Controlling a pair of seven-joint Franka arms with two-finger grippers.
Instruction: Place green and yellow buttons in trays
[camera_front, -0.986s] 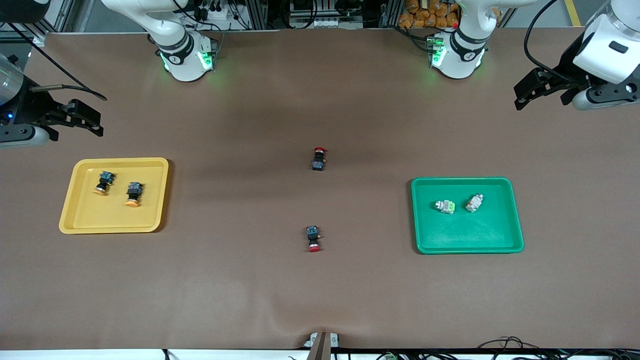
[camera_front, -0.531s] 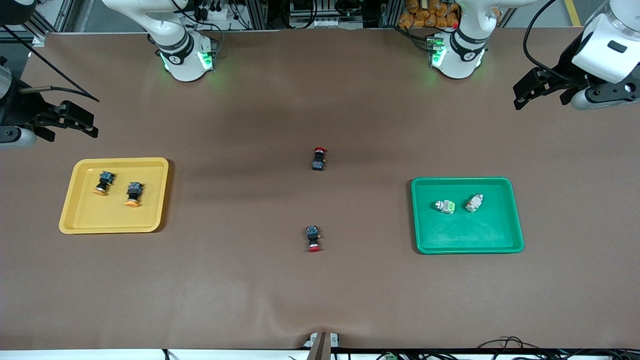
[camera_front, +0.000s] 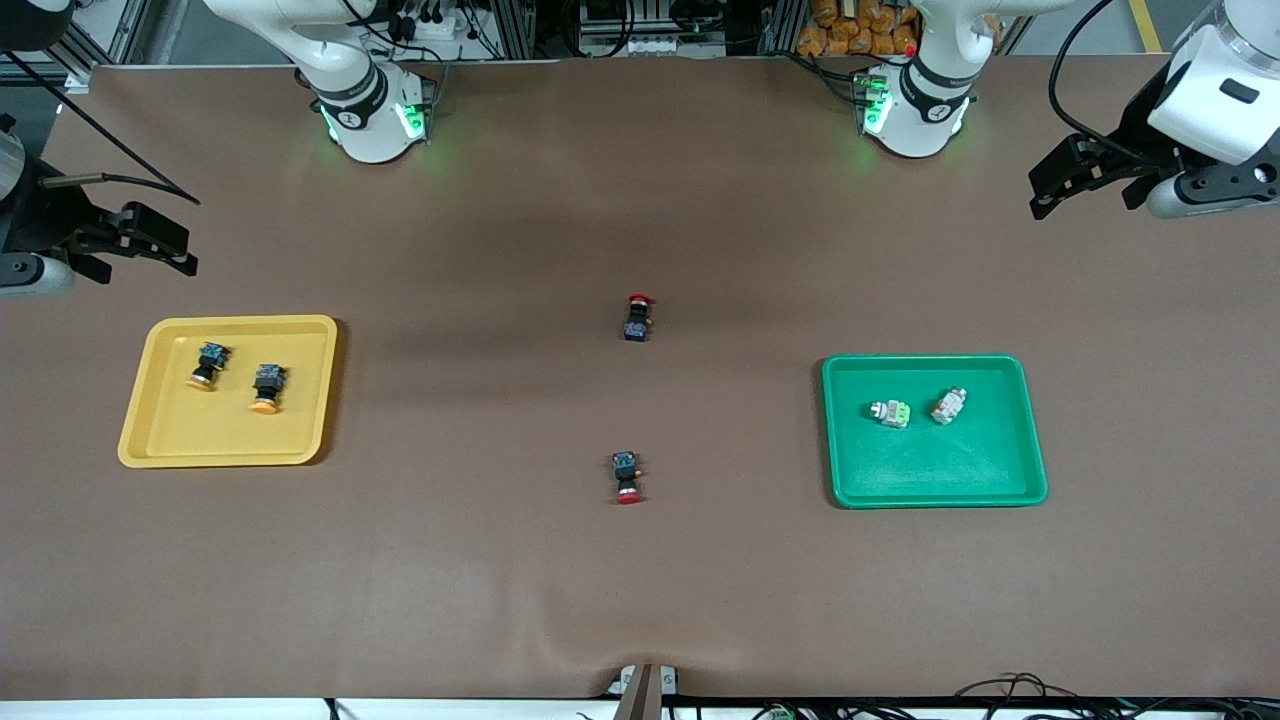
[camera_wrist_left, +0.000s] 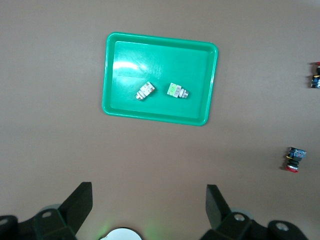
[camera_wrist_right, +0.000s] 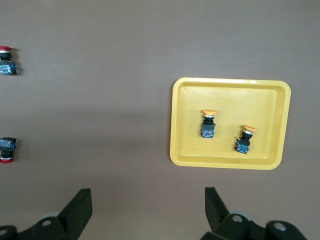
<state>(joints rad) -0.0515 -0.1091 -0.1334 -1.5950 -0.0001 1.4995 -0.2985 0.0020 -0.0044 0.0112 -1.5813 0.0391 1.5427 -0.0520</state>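
One brown table (camera_front: 640, 580) carries everything, and two arms stand at its top edge in the front view. There are two trays. The yellow tray (camera_front: 228, 391) lies toward the right arm's end of the table, and the green tray (camera_front: 934, 431) lies toward the left arm's end. There are six push-button switches in all, two of each cap colour. Two yellow buttons (camera_front: 205, 363) (camera_front: 267, 387) lie on their sides inside the yellow tray, near each other but apart. Two green buttons (camera_front: 890, 412) (camera_front: 948, 405) lie inside the green tray, close together and not touching. Two red-capped switches lie on the bare table between the trays, one (camera_front: 637, 317) farther from the front camera and the other (camera_front: 626, 476) nearer to it. The right gripper (camera_front: 160, 240) hangs in the air over the bare table at the right arm's end, well apart from the yellow tray, with its jaws spread wide and nothing between them; its wrist view shows the same yellow tray (camera_wrist_right: 230, 123). The left gripper (camera_front: 1075, 180) hangs over the bare table at the left arm's end, well apart from the green tray (camera_wrist_left: 160, 77), also spread wide and holding nothing.
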